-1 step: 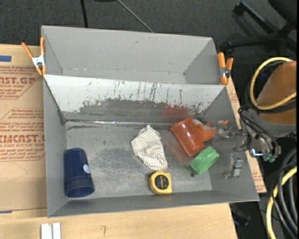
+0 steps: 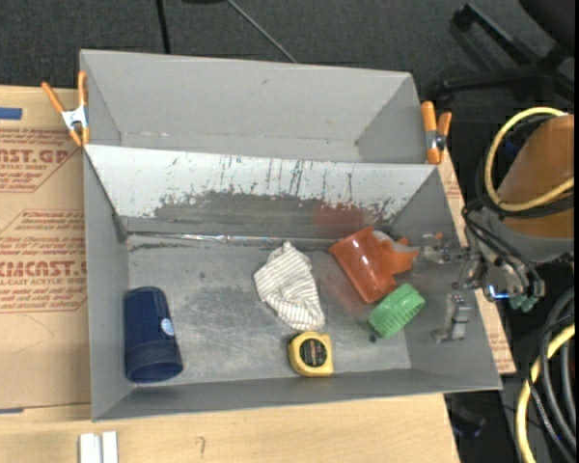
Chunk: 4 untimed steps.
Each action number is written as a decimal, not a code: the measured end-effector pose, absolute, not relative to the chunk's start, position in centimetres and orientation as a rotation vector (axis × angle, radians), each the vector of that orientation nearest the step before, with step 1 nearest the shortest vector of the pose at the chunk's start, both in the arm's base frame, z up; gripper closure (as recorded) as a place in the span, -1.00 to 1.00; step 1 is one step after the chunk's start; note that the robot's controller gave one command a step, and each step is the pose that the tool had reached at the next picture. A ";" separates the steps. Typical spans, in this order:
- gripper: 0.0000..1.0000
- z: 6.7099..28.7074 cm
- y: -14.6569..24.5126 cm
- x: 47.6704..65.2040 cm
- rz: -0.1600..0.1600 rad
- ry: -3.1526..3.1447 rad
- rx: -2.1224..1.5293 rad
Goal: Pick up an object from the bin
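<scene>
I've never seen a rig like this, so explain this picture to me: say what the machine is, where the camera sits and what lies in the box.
One camera looks down into a grey metal bin from above, slightly to one side. The machine at the right, under the orange cover, is a robot arm. Its claw hangs at the bin's right side, nearest a green ribbed cap and an orange see-through plastic piece. Further left lie a crumpled white cloth, a yellow tape measure and, far left, a dark blue cup. I see nothing held in the claw. Its job is to pick one thing out.
</scene>
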State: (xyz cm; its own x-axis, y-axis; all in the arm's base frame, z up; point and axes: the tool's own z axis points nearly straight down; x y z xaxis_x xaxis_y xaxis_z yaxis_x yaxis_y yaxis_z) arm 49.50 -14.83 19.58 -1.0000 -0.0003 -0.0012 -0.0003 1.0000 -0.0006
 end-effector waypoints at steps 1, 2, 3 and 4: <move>-1.00 13.6 -14.4 53.9 -0.005 3.132 -0.012; -1.00 11.1 -12.6 53.8 0.003 3.141 0.121; -1.00 7.9 -12.4 52.2 -0.001 3.136 0.114; 1.00 6.7 -12.0 51.9 0.001 3.136 0.168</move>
